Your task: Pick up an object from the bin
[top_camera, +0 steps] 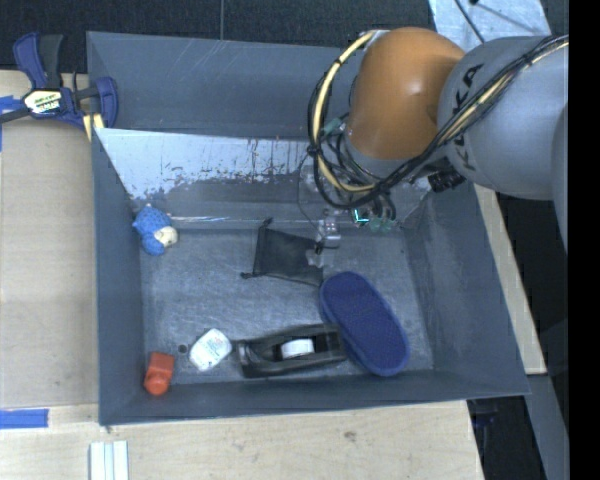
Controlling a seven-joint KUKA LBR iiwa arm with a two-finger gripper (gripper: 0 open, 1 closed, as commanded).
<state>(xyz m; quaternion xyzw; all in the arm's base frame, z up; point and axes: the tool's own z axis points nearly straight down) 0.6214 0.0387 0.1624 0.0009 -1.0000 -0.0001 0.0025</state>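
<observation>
Camera view: gripper (pixel 326 236), grip unreadable, at the edge of a flat black sheet (pixel 280 256).

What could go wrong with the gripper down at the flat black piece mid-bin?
1. The gripper sits at the right edge of the flat black piece. An edge grip on something that thin may slip or just drag it.
2. The blue oval pad lies close beside it and could get nudged.

Bin (pixel 205 290): dispenser (pixel 288 351), pouch (pixel 365 320), perhaps cloth (pixel 280 255)
</observation>
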